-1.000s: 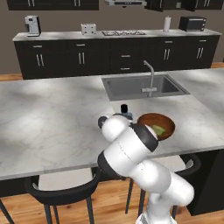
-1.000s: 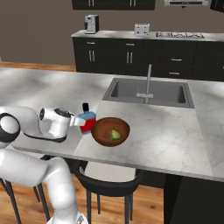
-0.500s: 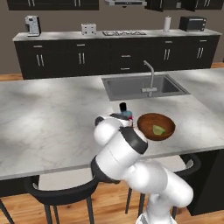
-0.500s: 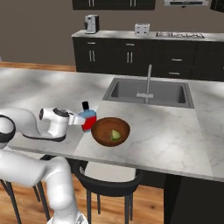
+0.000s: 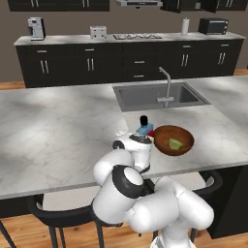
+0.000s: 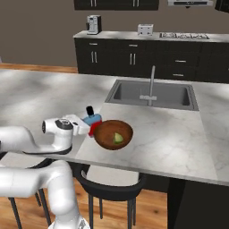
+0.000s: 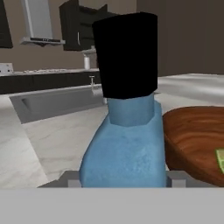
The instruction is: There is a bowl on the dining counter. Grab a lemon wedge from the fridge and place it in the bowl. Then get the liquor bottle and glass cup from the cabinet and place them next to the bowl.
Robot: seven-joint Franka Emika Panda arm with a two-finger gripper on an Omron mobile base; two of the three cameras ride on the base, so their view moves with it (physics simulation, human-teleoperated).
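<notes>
Item one: the liquor bottle [image 5: 145,127], red body, light blue shoulders, black cap, standing upright on the dining counter [image 5: 58,131] near its front edge. We see it just beside the left rim of the bowl [image 5: 173,140], though we cannot tell whether the two touch. In the hand view the bottle [image 7: 126,118] is very close, its blue shoulders between the two finger tips at the bottom and its black cap toward the top.

Item two: the gripper [image 6: 85,125], level with the counter top and reaching in from the left. Its jaws stand part open with the bottle's body between them; we read this as a hold on the bottle, with the contact itself hidden behind the hand.

Item three: the bowl [image 6: 113,134], round, shallow, reddish-brown, resting on the counter in front of the sink [image 6: 152,95]. Inside it lies the lemon wedge [image 6: 117,138], small and yellow-green, toward the right side of the bowl's floor. In the hand view the bowl [image 7: 192,140] sits to the right of the bottle, a sliver of the wedge [image 7: 220,159] showing at the edge.

Item four: the faucet [image 5: 166,86], steel, standing at the near rim of the sink.

Item five: the far counter, where we note a coffee machine [image 5: 35,28] at the left and a toaster [image 5: 98,32] further right.
</notes>
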